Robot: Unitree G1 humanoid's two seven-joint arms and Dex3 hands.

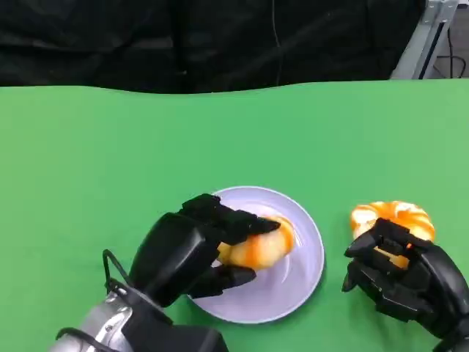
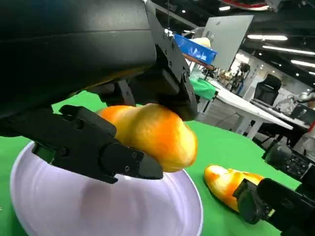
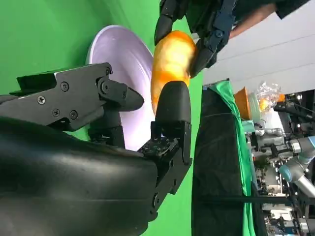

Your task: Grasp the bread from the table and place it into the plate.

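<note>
head view; bread (image 1: 260, 246) golden-orange, glossy; left hand (image 1: 192, 249) grips it

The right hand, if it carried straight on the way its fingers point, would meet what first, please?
Most likely the bread held by the left hand, over the plate: the right hand has its fingertips pointing that way, though contact with the ring-shaped bread on the table is unclear.

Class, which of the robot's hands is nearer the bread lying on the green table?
Right. The right hand is close by that bread; the left hand is over the plate, holding another piece.
</note>
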